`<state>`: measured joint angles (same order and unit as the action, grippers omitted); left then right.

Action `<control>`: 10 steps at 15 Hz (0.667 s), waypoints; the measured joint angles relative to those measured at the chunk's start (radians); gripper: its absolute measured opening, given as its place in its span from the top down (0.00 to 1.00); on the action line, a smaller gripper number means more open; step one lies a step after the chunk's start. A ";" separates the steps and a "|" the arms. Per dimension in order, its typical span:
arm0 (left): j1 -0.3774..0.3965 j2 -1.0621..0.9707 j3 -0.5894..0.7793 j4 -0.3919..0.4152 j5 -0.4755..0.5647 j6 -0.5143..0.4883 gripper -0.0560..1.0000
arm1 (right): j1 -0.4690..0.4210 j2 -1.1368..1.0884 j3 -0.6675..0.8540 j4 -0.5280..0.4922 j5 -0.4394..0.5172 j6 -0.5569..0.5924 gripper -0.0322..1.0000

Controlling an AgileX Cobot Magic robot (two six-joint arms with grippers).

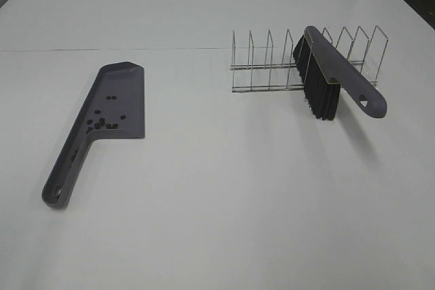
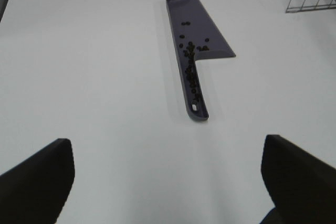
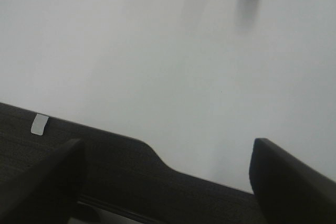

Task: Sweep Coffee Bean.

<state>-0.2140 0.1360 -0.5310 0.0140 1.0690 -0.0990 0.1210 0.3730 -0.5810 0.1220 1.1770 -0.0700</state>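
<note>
White table (image 1: 224, 195) seen from high up. On the left, a grey-purple dustpan (image 1: 119, 100) lying flat, long handle pointing toward the near left. Inside it, the coffee beans (image 1: 103, 121): tiny dark ovals, mostly clustered where pan meets handle, a few scattered farther up the pan and some down the handle channel (image 2: 192, 85). On the right, farther back, a wire rack (image 1: 272, 66) with upright dividers. Resting across the rack, tilted, a brush (image 1: 333, 76) with grey handle and black bristles hanging toward the near side. Left gripper (image 2: 168, 182) spread wide, empty, hanging high above the table, well short of the dustpan, not touching. Right gripper (image 3: 168, 182) also spread wide, empty, above the table's near edge.
</note>
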 joint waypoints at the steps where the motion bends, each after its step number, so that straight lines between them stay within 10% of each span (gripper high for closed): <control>1: 0.000 -0.018 0.004 0.009 0.002 0.022 0.11 | 0.000 -0.076 0.056 0.001 0.000 0.000 0.20; 10: 0.000 -0.142 0.005 0.029 0.003 0.032 0.11 | 0.000 -0.329 0.105 0.002 -0.079 -0.052 0.20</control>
<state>-0.2140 -0.0060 -0.5260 0.0430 1.0720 -0.0670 0.1210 0.0440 -0.4760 0.1240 1.0980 -0.1220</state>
